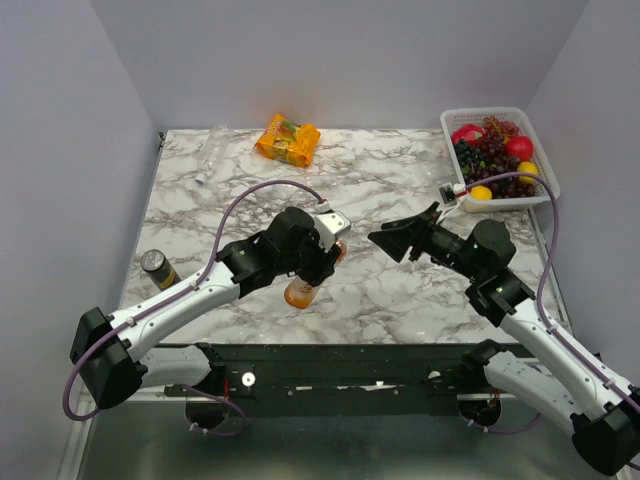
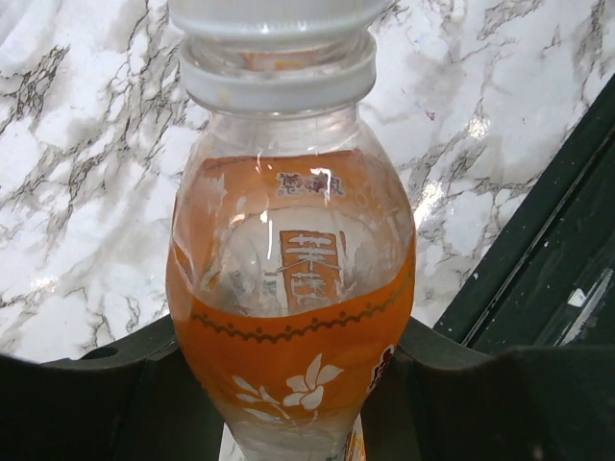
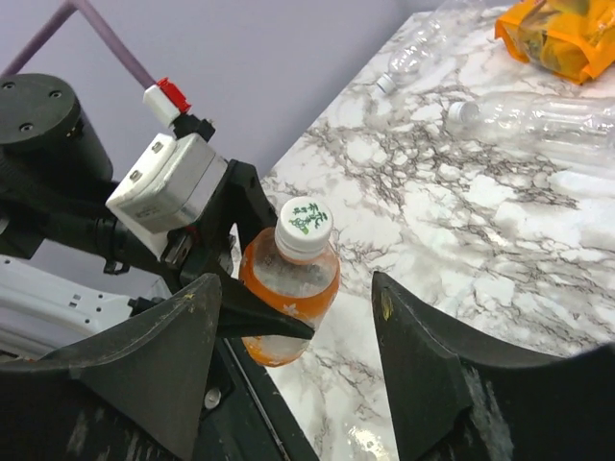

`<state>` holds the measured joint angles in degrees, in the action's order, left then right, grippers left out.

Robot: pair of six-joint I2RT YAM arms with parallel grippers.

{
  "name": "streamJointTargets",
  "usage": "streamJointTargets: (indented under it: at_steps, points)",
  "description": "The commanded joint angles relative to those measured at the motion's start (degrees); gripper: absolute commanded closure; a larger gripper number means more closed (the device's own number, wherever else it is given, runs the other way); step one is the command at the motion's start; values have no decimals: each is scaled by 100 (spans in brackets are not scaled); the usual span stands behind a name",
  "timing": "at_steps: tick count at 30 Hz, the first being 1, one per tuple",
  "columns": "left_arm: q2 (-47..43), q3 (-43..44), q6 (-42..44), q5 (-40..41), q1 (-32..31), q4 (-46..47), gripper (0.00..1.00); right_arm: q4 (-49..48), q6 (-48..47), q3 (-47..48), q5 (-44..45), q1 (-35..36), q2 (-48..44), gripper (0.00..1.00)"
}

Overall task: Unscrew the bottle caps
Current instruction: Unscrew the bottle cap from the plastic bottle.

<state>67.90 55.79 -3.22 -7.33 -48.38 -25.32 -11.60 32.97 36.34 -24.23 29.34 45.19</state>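
Table [image 1: 400, 300]: white marble-patterned top, the two arms bolted along its near edge.

Left arm [image 1: 190, 295]: white with black joints, reaching inward over the near-centre of the table. Left gripper [image 2: 293, 394] clamped on the lower body of the orange bottle, one finger on each side.

Right arm [image 1: 520, 310]: white with black joints, reaching inward from the right. Right gripper [image 1: 390, 240] with jaws spread wide and holding nothing, pointed at the orange bottle and near it, not touching.

Basket [image 1: 545, 165]: white mesh, far right corner, holding grapes and other fruit.

Snack packet [image 1: 288, 138]: orange, far edge, centre-left.

Clear bottles: one [image 1: 210, 155] lying at the far left; the right wrist view shows it [image 3: 413, 58] and two more, one [image 3: 538, 115] and another [image 3: 596, 182] alongside. The caps in view look white.

Orange bottle [image 1: 303, 290]: empty, orange label with a white flower, tilted in the grasp. Whether its base touches the table cannot be told.

Can [image 1: 158, 268]: dark, standing upright at the left edge.

White cap [image 3: 304, 223]: seated on the orange bottle's neck, green printing on top.
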Motion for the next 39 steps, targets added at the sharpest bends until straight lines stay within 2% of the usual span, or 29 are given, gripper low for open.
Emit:
streamJointTargets:
  at_steps: [1,17,35,38,39]
  points:
    - [144,160,-3,539,-110,-104,61,298,157,277,427,238,332,28]
    - [391,178,41,698,-365,-175,61,-405,596,374,296,722,1422,31]
    - [602,213,103,804,-611,-236,61,-852,746,321,305,827,1712,35]
    - [628,222,103,751,-629,-236,61,-1028,798,269,261,845,1721,37]
    - [628,230,103,742,-629,-228,61,-1055,799,251,261,854,1713,45]
